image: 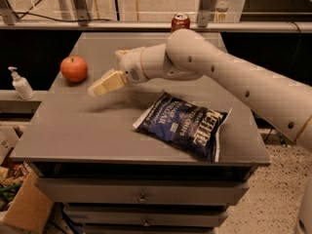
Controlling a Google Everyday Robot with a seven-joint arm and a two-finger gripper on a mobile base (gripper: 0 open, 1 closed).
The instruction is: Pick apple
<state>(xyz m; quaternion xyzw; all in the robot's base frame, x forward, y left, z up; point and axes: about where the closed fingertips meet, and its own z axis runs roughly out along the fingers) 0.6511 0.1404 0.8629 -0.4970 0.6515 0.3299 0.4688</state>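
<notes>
A round red-orange apple (74, 68) sits on the grey table (87, 126) near its left edge, toward the back. My gripper (100, 86) hangs above the table just right of the apple and a little nearer the front, a short gap away, pointing left toward it. It holds nothing. The white arm reaches in from the right across the table's middle.
A dark blue chip bag (185, 124) lies on the table's right front part. A red soda can (180, 22) stands at the back edge behind the arm. A white pump bottle (21, 84) stands on a lower shelf left of the table. Cardboard boxes (24, 204) sit on the floor at lower left.
</notes>
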